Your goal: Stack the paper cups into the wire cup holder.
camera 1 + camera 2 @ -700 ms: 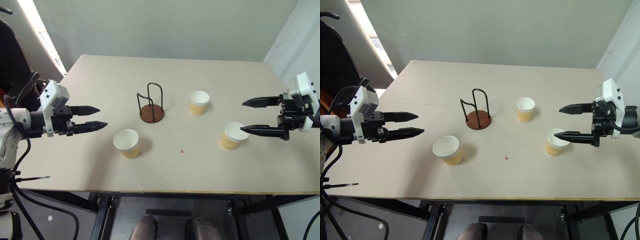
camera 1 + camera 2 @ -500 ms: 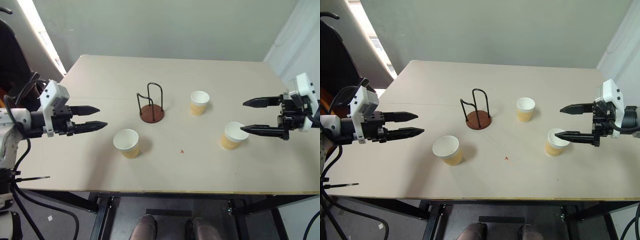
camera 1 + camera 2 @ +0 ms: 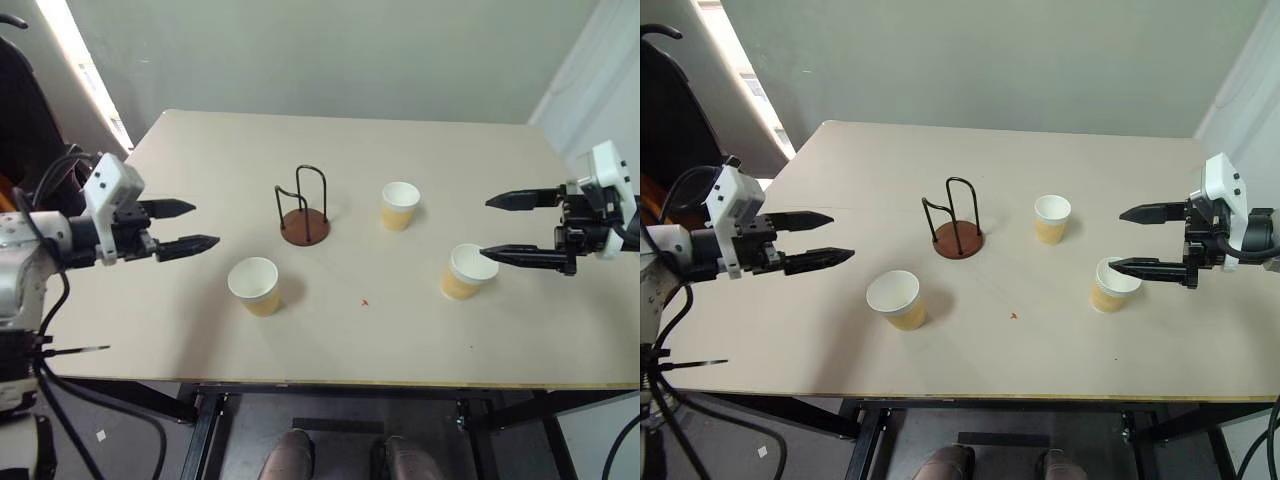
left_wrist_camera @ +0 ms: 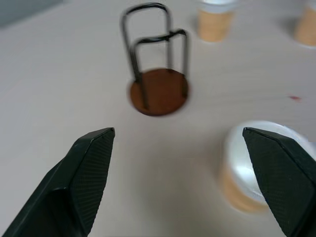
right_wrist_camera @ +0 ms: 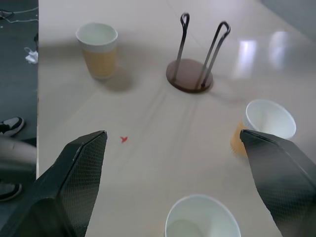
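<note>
Left eye view gives me the beige table (image 3: 330, 150) with the wire cup holder (image 3: 303, 208) standing empty near its middle. My left gripper (image 3: 190, 226) hangs wide open and empty, with one paper cup (image 3: 253, 286) near its tips. My right gripper (image 3: 505, 227) is equally spread, holding nothing; its lower finger overlaps the rim of a second cup (image 3: 465, 270). The third cup (image 3: 399, 205) stands just right of the holder.
</note>
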Tool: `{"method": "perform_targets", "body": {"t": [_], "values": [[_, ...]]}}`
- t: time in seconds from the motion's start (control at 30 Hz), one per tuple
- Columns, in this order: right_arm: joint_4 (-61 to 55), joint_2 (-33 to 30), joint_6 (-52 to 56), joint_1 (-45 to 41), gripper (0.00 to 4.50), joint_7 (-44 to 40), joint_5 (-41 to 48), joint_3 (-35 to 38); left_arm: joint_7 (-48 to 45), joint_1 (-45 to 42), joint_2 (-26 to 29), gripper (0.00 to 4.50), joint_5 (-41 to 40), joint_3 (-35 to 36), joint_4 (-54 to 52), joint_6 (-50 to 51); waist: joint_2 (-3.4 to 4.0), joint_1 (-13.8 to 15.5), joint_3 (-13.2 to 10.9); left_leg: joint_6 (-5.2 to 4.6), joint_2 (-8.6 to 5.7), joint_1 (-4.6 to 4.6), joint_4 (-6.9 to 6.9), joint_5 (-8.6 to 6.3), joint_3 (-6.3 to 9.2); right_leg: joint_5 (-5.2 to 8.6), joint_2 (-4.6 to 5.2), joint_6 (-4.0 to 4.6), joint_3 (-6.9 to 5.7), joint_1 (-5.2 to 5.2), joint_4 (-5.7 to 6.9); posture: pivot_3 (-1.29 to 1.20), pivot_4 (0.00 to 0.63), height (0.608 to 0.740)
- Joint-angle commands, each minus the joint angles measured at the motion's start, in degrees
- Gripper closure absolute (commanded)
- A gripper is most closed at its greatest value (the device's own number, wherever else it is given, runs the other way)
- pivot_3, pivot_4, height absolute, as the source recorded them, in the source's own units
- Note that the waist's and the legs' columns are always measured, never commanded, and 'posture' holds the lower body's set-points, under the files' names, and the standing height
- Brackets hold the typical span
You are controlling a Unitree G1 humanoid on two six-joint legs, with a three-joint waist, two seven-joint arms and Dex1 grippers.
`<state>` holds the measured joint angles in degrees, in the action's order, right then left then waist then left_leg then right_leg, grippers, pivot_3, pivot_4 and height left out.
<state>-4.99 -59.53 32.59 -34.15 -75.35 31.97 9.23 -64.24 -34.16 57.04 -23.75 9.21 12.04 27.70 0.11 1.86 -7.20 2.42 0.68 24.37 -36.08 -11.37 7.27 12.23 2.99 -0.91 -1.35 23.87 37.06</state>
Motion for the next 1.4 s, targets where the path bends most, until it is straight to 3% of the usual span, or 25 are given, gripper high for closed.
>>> {"method": "perform_targets", "body": {"t": [0.03, 0.27, 0.47, 0.8, 0.93, 1.23, 1.4], "values": [[-4.31, 2.25, 1.34, -2.10, 0.00, 5.10, 0.31, -0.52, 5.67, -6.96, -4.08, 0.04, 6.36, -3.78, 6.34, -5.36, 0.00, 0.04, 0.00, -0.02, 0.00, -0.01, -0.01, 0.02, 0.00, -0.03, 0.01, -0.02, 0.00, -0.02, 0.00, 0.00, 0.150, 0.740], [-13.72, 11.09, 7.61, -4.02, 0.00, 17.36, 0.40, -5.50, 14.72, -19.56, -15.03, 0.04, 17.20, -10.98, 24.67, -14.70, -0.02, 0.03, 0.00, -0.18, -0.03, 0.06, -0.11, 0.17, -0.02, -0.49, 0.03, -0.41, 0.00, -0.03, -0.11, 0.00, 0.150, 0.740], [-15.09, 17.49, 16.41, -8.31, 0.00, 29.75, -2.21, -9.51, 19.56, -26.64, -22.24, 0.04, 21.60, -13.16, 37.66, -18.53, -0.02, 0.14, -0.01, -0.20, -0.04, 0.15, -0.13, 0.17, -0.03, -0.64, 0.04, -0.67, 0.00, 0.04, -0.17, 0.00, 0.150, 0.740], [-18.18, 21.21, 20.20, -8.11, 0.00, 36.61, -3.06, -10.20, 23.76, -31.94, -29.80, 0.04, 24.79, -13.64, 49.68, -23.14, -0.02, 0.72, -0.01, 0.22, -0.12, 0.32, -0.13, 0.42, -0.06, -0.62, 0.04, -0.74, 0.00, 0.13, -0.26, 0.00, 0.150, 0.740], [-19.36, 20.67, 21.04, -6.81, 0.00, 37.35, -3.03, -9.72, 26.64, -33.59, -30.87, 0.97, 26.08, -13.17, 52.95, -24.90, -0.03, 0.86, -0.01, 0.21, -0.16, 0.36, -0.18, 0.41, -0.06, -0.63, 0.05, -0.78, 0.01, 0.14, -0.26, 0.00, 0.150, 0.740], [-20.44, 19.08, 21.63, -5.38, 0.00, 37.17, -2.59, -8.84, 21.63, -34.31, -31.03, 4.35, 24.88, -11.99, 53.37, -26.15, -0.03, 0.91, -0.01, 0.17, -0.31, 0.43, -0.25, 0.45, -0.07, -0.61, 0.03, -0.91, 0.03, 0.15, -0.24, 0.00, 0.150, 0.740], [-24.98, 10.92, 18.57, 0.77, 0.00, 25.32, 1.36, -8.41, 13.98, -33.38, -31.32, 4.48, 23.77, -12.11, 49.49, -25.38, -0.06, 1.14, -0.03, 0.11, -0.52, 0.62, -0.40, 0.44, 0.03, -0.57, 0.08, -1.09, 0.06, 0.15, -0.26, 0.00, 0.150, 0.740]]}}
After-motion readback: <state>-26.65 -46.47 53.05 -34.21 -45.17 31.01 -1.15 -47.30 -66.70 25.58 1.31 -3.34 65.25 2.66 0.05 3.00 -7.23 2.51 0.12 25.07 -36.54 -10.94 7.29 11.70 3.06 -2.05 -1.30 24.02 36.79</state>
